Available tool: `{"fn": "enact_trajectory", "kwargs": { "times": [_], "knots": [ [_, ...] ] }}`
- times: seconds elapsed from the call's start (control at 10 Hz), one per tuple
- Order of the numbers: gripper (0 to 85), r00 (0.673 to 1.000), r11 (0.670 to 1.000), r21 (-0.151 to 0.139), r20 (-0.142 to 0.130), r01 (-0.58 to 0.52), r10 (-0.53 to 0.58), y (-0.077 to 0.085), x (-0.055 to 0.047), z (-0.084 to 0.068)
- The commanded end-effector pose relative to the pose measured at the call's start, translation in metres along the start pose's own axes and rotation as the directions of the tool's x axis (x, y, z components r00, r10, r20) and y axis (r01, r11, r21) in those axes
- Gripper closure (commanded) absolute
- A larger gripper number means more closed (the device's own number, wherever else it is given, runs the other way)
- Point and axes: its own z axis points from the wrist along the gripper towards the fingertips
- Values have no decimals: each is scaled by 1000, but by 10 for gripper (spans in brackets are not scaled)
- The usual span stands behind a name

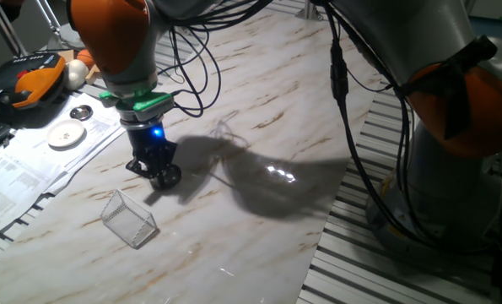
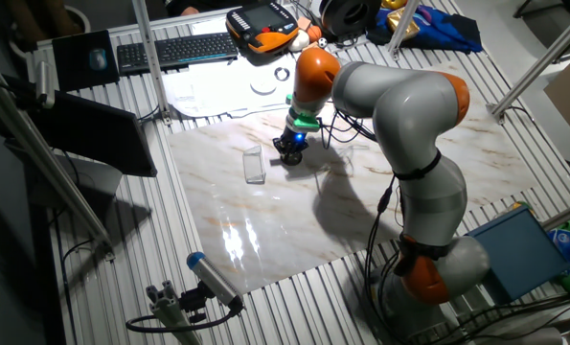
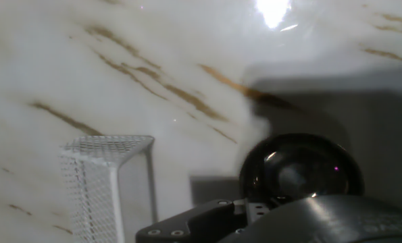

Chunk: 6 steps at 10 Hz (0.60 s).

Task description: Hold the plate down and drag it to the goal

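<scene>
The end effector (image 1: 159,171) presses down on the plate (image 1: 168,176), which lies on the marble counter (image 1: 259,127). Its fingers are shut. The goal (image 1: 129,219), a small clear box, stands near the plate, apart from it.

Tabletop (image 1: 259,93) reads as polished white marble with tan veins, glossy enough to throw lamp glare near its right edge. Plate (image 3: 298,169): dark shiny metal, mirror-like, raised rim catching highlights. Goal box (image 3: 109,182): fine white mesh walls, see-through, thin wire edges, matt. Gripper (image 1: 155,169): black, matt, looks like plastic or coated metal. Arm shells (image 2: 399,96): smooth grey and orange, semi-gloss. White disc (image 1: 66,133) at the left edge looks matt. Ribbed aluminium frame (image 2: 294,297) around the slab, dull silver.
</scene>
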Motion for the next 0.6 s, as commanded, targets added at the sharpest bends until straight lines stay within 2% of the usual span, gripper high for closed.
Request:
{"fn": "enact_trajectory", "kwargs": {
  "times": [0.0,0.5],
  "knots": [
    [850,1000,1000,1,1,3,-3,-1,-1,0],
    [850,1000,1000,5,2,15,-15,-5,-5,-1]
  ]
}}
